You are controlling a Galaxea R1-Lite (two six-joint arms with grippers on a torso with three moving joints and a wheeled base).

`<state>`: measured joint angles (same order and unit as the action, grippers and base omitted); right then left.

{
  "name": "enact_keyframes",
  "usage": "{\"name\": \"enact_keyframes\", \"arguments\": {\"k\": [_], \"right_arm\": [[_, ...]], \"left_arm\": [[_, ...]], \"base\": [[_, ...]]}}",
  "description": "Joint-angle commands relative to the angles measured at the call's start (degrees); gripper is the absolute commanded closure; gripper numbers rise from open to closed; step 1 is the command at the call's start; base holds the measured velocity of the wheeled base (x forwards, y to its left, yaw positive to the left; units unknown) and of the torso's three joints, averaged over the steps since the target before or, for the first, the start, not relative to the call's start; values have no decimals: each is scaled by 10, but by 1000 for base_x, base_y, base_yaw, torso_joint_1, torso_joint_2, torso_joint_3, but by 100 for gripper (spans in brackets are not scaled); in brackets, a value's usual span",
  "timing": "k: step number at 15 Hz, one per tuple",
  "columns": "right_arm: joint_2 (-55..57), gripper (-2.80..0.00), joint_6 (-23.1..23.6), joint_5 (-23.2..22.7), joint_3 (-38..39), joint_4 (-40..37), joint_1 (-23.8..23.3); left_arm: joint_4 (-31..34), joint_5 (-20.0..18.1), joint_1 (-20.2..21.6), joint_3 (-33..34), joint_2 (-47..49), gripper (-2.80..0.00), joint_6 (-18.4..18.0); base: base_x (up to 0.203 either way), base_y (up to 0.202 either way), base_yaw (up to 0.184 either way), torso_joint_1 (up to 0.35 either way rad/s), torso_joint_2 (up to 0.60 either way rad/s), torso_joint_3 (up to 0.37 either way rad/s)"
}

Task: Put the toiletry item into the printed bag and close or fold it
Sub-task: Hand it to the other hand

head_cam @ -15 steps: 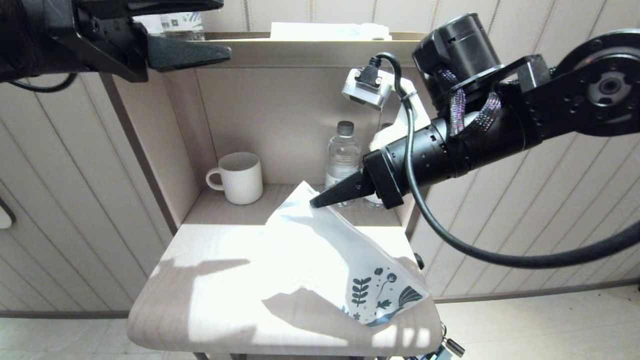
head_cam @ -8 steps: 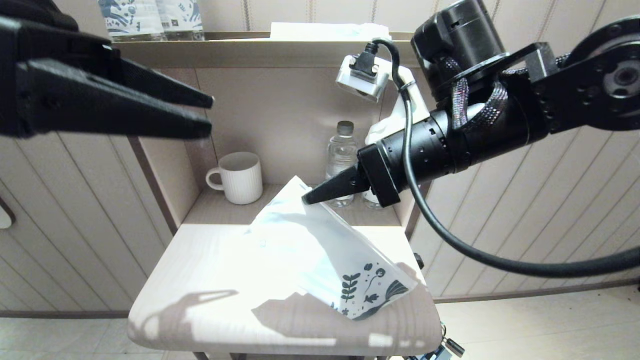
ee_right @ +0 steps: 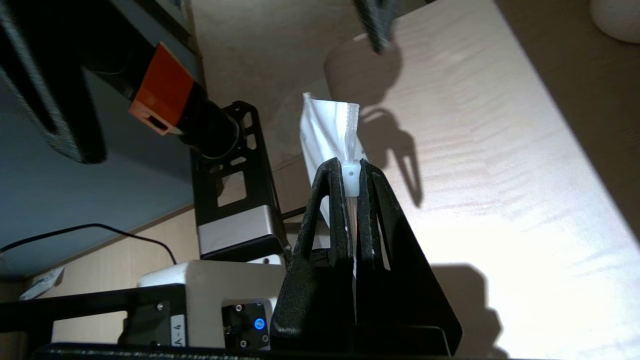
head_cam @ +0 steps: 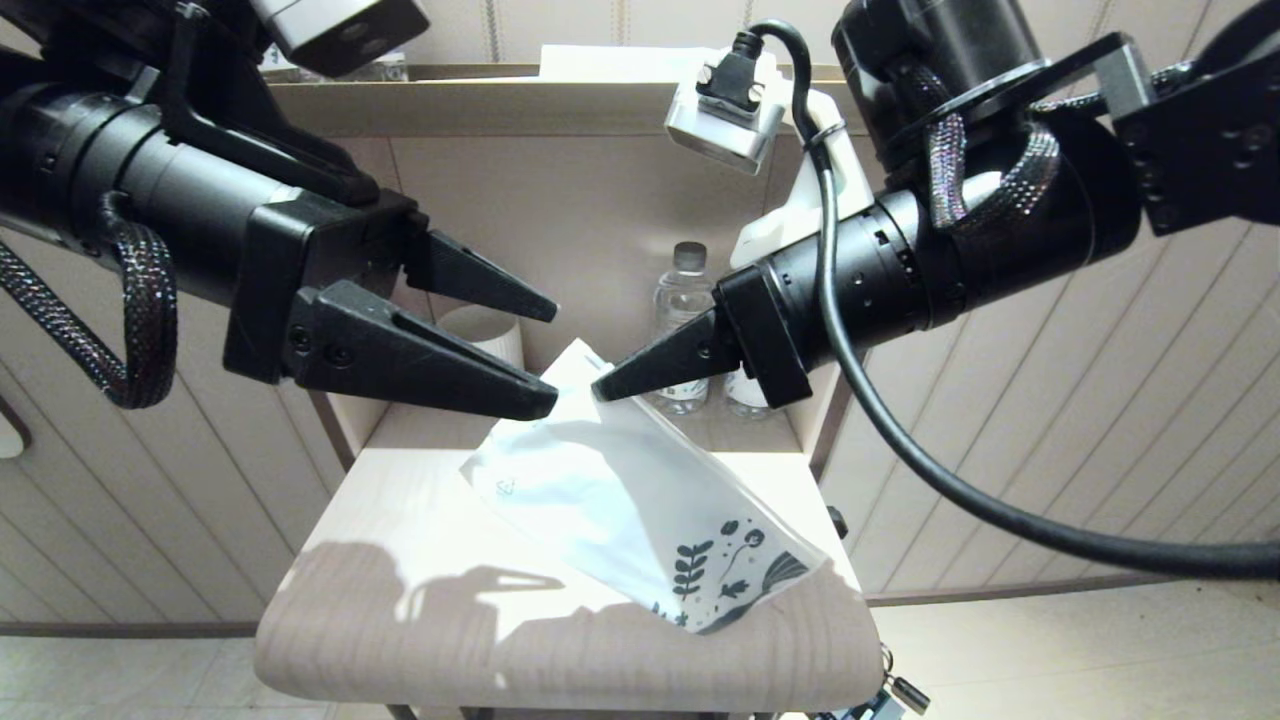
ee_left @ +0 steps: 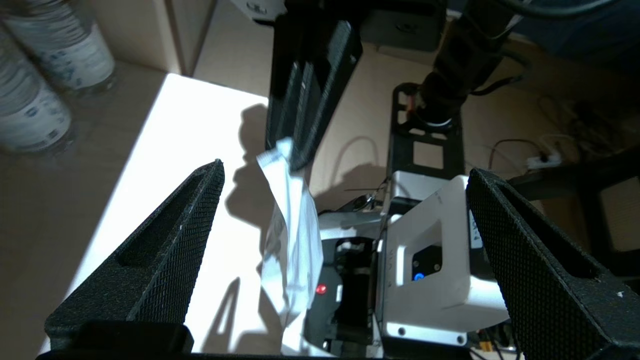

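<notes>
The printed bag (head_cam: 620,500) hangs tilted over the table, with its leaf-print end (head_cam: 725,575) lowest and near the table's right edge. My right gripper (head_cam: 600,388) is shut on the bag's top strip. In the right wrist view, my right gripper (ee_right: 352,167) pinches a small white piece of that strip, and the bag (ee_right: 327,125) sticks out beyond the tips. My left gripper (head_cam: 554,357) is open just left of the bag's top corner. In the left wrist view, my left gripper (ee_left: 345,170) has the bag (ee_left: 292,235) between its spread fingers, apart from both. The toiletry item is not visible.
A ribbed white mug (head_cam: 490,330) and a clear water bottle (head_cam: 685,300) stand in the shelf niche behind the table (head_cam: 400,520). Blue-printed bottles (ee_left: 30,110) stand on the shelf. The table's front edge is rounded.
My left arm has swung down and rightward from the upper left, until its open fingers are at the bag's top. My right gripper has carried the bag slightly left and higher.
</notes>
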<state>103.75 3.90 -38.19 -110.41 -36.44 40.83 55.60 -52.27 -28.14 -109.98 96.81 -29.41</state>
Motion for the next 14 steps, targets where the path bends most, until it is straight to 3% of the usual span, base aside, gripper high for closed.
{"name": "enact_keyframes", "arguments": {"k": [1,7,11,13,14], "right_arm": [[0,0,0,-8,1,0,16],[0,0,-2,-11,0,22,15],[0,0,-2,-12,0,22,13],[1,0,-1,-13,0,19,10],[1,0,-2,-13,0,18,10]], "left_arm": [[0,-18,1,3,22,-280,-1],[-32,-27,5,73,29,-280,-4],[-42,-27,4,80,58,-280,-12],[-38,-8,4,75,58,-280,-25],[-31,31,4,61,58,-280,-30]], "base": [[0,0,0,0,0,0],[0,0,0,0,0,0],[0,0,0,0,0,0],[0,0,0,0,0,0],[0,0,0,0,0,0]]}}
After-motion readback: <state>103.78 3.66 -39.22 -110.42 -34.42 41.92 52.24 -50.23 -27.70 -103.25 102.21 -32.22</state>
